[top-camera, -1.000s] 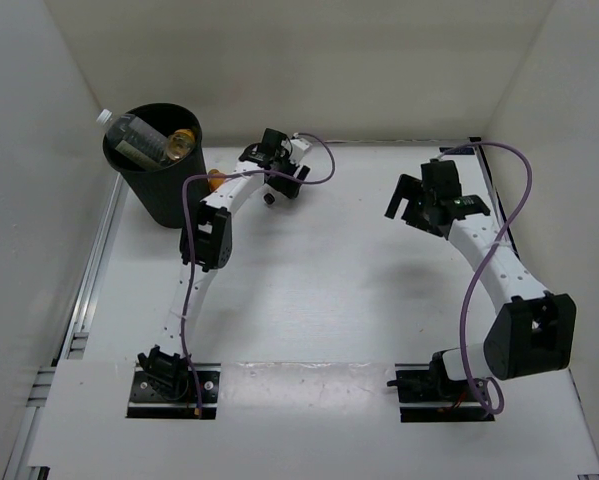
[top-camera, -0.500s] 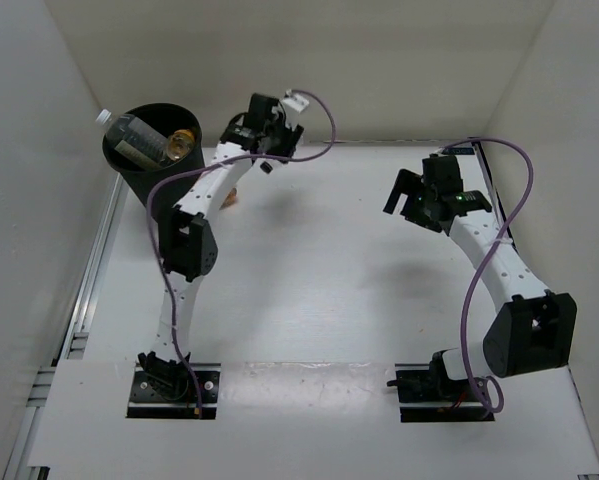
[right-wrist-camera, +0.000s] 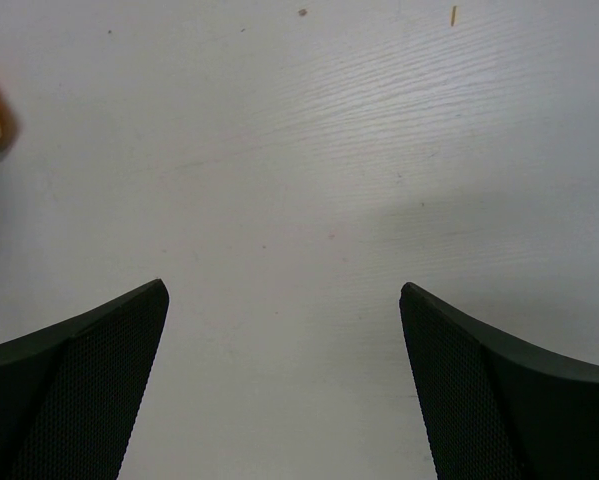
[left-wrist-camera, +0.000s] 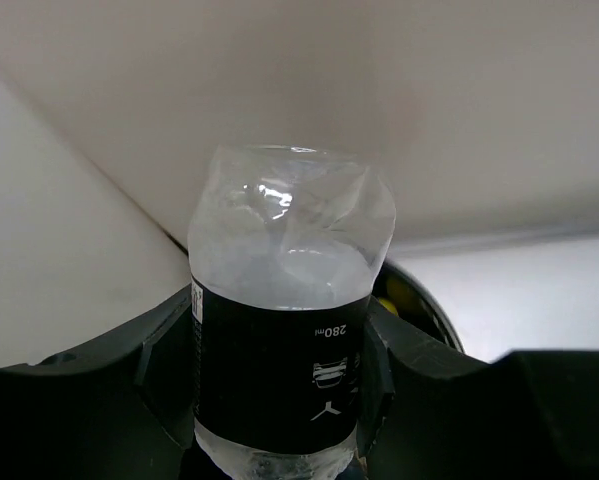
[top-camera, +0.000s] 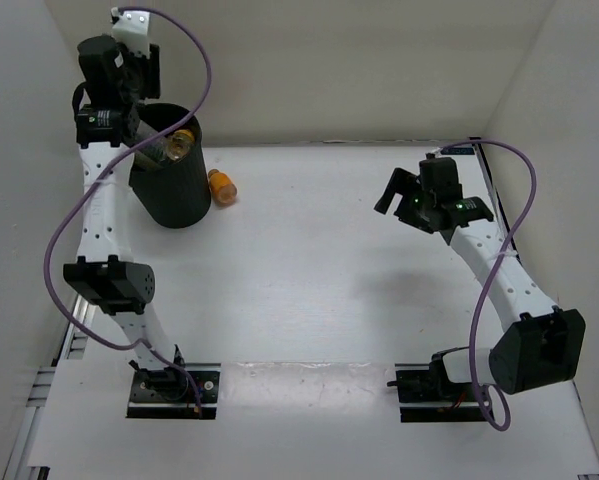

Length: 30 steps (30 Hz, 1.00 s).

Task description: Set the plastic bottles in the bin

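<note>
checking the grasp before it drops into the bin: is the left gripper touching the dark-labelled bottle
Touching. The left wrist view shows the left gripper with its fingers pressed against both sides of the dark-labelled bottle.

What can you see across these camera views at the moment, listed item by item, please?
Round ribbed plastic bin: one, black, far left of the table.
Bottle inside the bin: at least one showing, clear with an orange end, near the rim; anything more is hidden by the arm.
Stubby orange plastic bottle: one, orange, lying on the table just right of the bin.
Dark-labelled clear plastic bottle: one, clear with a black label, held up at the bin's rim.
Table: one, white, under everything.
Cables: two, purple, one along each arm.
Left gripper: one, black, shut on the dark-labelled bottle.
Right gripper: one, black, open and empty, over bare table on the right.
</note>
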{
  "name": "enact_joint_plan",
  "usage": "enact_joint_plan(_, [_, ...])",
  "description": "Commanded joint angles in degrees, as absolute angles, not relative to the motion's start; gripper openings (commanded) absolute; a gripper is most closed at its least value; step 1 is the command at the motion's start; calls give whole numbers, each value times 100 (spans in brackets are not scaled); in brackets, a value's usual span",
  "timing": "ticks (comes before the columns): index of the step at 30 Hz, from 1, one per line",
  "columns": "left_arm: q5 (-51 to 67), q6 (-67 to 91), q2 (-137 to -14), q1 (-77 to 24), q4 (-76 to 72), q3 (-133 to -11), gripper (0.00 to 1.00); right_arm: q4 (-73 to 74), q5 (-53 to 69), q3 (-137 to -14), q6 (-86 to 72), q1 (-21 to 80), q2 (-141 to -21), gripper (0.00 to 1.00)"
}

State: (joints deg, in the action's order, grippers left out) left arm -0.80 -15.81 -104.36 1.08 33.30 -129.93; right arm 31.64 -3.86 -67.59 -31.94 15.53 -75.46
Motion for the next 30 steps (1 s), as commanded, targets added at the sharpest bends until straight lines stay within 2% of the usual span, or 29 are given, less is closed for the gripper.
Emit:
enact_joint_plan(1, [202, -1371, -10627, 114, 3691, -12412, 28, 3075, -334, -6899, -3261, 1669, -7479, 100])
enact_joint_plan(5, [202, -1257, -10512, 229, 3691, -12068, 29, 3076, -448, -6952, -3261, 1740, -7479, 100])
enact_joint_plan(6, [202, -1196, -10512, 298, 3691, -12015, 34, 3076, -448, -6952, -3261, 1792, -7479, 100])
enact_joint_plan(8, [280, -1195, -10372, 360, 3691, -11770, 50, 3076, -448, -6900, -3261, 1793, -7479, 100])
enact_joint_plan(9, [281, -1195, -10371, 360, 3691, -11690, 63, 3076, -448, -6899, -3261, 1793, -7479, 100])
enact_joint_plan(10, [177, -1143, -10284, 360, 3691, -11568, 82, 3076, -448, -6899, -3261, 1793, -7479, 100])
enact_joint_plan(12, [-199, -1073, -10152, 360, 3691, -11566, 100, 3076, -448, -6899, -3261, 1793, -7479, 100])
enact_joint_plan(17, [-466, -739, -9783, 413, 3691, -11715, 100, 3076, -396, -6899, -3208, 1793, -7479, 100])
enact_joint_plan(22, [-1413, -800, -9563, 53, 3691, -11988, 100, 3076, -334, -6899, -3208, 1845, -7532, 100])
enact_joint_plan(26, [-1740, -1124, -9352, -884, 3691, -11937, 100, 3015, -334, -6786, -3313, 1898, -7532, 100])
enact_joint_plan(30, [-1609, -1204, -9176, -1851, 3762, -10780, 100, 2953, -334, -6785, -3366, 1898, -7585, 100])
